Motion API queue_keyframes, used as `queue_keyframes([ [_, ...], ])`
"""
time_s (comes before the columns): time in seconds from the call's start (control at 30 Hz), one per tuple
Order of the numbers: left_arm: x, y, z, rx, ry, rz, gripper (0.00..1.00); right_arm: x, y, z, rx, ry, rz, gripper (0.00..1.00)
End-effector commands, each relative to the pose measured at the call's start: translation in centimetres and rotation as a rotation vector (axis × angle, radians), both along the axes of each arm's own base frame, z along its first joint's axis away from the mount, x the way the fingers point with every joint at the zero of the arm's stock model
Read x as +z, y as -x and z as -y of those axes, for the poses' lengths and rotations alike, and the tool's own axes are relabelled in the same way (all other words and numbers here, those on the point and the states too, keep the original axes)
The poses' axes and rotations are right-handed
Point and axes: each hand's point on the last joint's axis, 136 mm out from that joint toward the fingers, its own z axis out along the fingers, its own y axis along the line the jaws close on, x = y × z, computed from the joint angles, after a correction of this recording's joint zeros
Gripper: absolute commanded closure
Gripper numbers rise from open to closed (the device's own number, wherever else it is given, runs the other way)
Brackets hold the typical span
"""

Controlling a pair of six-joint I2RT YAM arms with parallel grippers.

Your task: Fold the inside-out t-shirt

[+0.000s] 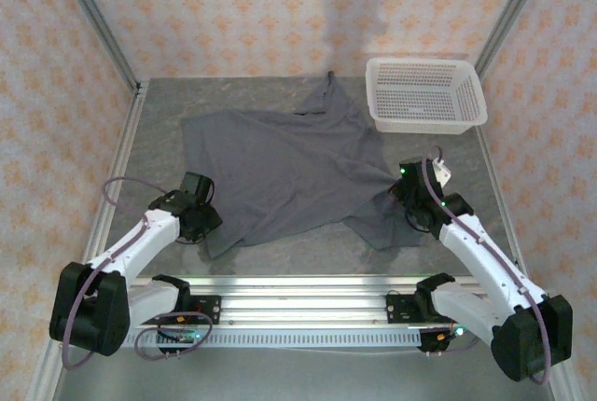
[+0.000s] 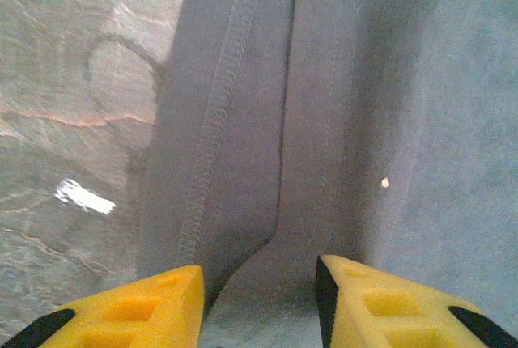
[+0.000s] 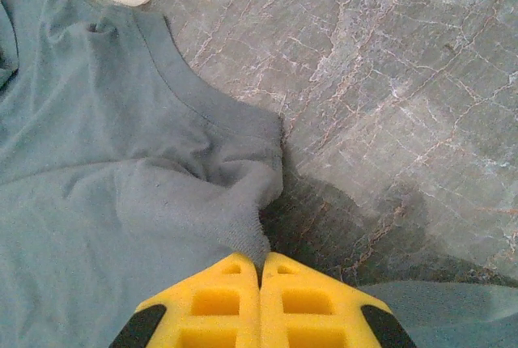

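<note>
so the inside-out t-shirt [image 1: 280, 172] is lying mostly spread out in the middle of the table [image 1: 448, 168], dark slate grey and pretty wrinkly, with its collar end pointing toward the right and its bottom edge toward the left. one back corner of it sits just beside the white mesh basket [image 1: 424, 124], which is in the far right corner, and from the right wrist cam the shirt edge looks like it's right up against the basket's wall, can't tell if it's tucked under. the left gripper [image 2: 259, 299] is down at the shirt's near-left corner, and its yellow fingers [image 2: 154, 307] are apart with a gap between them. a folded bit of the hem with the exposed stitching runs straight into that gap, but nothing looks pinched from that angle. the right gripper [image 3: 261, 263] is over at the shirt's right side by the sleeve area, jaws pressed together and clamped on a little peak of grey fabric that bunches up right at the fingertips, with the cloth around it pulled into creases toward that spot. bare marbled tabletop shows off to the right of it
</note>
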Motion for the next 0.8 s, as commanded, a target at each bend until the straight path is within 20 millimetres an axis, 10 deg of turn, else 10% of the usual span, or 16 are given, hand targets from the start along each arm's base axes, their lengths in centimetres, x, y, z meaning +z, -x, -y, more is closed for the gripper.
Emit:
queue_keyframes([
  [0.0,-0.5,-0.7,1.5,-0.016,0.070,0.015,0.69,1.5,-0.9,-0.1,0.002,-0.008,0.039,1.00],
  [0.2,-0.6,-2.1,1.9,-0.035,0.068,-0.004,1.00,1.9,-0.7,-0.2,0.006,-0.010,0.037,1.00],
  [0.47,4.7,-6.8,-2.1,0.048,-0.129,0.149,1.00,3.4,-1.1,-0.3,0.001,-0.028,0.076,1.00],
  [0.67,3.3,-9.7,-2.7,0.103,-0.125,0.146,1.00,2.8,-1.9,-1.4,0.021,-0.070,0.063,1.00],
  [0.77,2.1,-9.8,-3.2,0.136,-0.119,0.119,0.72,2.6,-2.0,-1.7,0.031,-0.078,0.057,1.00],
])
